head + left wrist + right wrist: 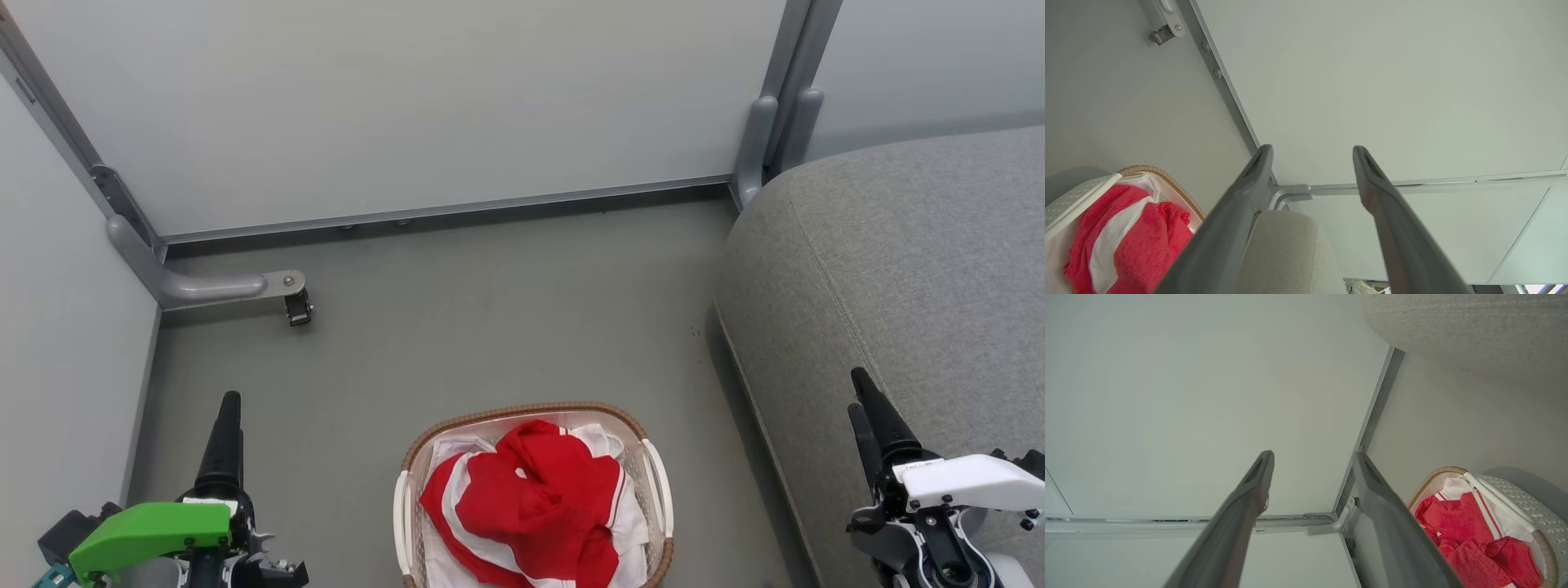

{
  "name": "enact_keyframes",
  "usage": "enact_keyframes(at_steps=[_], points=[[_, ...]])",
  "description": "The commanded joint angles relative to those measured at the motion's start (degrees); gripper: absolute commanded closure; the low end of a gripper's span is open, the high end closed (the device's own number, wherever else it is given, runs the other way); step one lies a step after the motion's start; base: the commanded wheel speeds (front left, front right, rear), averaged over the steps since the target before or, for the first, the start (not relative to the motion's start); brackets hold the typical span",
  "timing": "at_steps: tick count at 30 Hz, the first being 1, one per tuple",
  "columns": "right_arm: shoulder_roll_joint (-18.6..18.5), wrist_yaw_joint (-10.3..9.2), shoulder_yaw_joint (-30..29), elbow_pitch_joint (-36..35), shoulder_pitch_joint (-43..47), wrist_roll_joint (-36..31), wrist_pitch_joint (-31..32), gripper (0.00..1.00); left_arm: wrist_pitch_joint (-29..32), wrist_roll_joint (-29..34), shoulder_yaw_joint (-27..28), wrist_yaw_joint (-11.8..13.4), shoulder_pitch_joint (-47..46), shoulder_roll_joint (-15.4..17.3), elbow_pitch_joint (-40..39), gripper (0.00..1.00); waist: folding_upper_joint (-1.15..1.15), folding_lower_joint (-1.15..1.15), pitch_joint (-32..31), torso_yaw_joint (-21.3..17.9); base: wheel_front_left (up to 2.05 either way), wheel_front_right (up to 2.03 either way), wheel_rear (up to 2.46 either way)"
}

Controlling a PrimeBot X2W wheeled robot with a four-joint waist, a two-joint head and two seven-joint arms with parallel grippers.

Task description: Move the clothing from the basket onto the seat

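On the floor (490, 327) by the seat (898, 269) we've got clothing (539, 498) in the basket (522, 411), caster (299, 310) beyond; left gripper (1312, 149), right gripper (1312, 453) released.

The bright red garment with white stripes (531, 498) looked like soft, matt, towel-like cloth. The oval white basket (522, 409) was smooth perforated plastic with a rough brown woven rim. The big grey seat cushion (898, 269) was coarse-woven fabric. The grey floor (490, 310) looked smooth and matt. My left gripper (1312, 147) had smooth, dull dark fingers.
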Motion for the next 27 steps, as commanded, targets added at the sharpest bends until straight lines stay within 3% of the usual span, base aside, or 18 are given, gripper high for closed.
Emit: enact_keyframes(at_steps=[1, 15, 27], points=[[-1.1, 0.01, 0.5, -1.2, -1.4, -2.2, -0.8, 0.0, -0.8, 3.3, -0.2, -0.1, -1.3, 0.6, -1.1, 0.0, 0.0, 0.0, 0.0, 0.0, 0.0, 0.0, 0.0], [-2.3, 0.02, 1.8, -1.3, -1.4, -18.2, -4.2, 0.0, -4.2, 23.2, -2.7, 0.0, -0.3, 0.7, -1.8, 0.0, 0.0, 0.0, 0.3, 0.0, 0.0, 0.0, 0.0], [-1.3, 0.02, 3.0, -2.3, -1.0, -29.3, -6.7, 0.0, -6.6, 36.0, -5.3, 2.5, 0.3, 1.2, -2.2, 0.0, 0.0, 0.0, 0.5, -0.1, 0.0, 0.0, 0.0]])
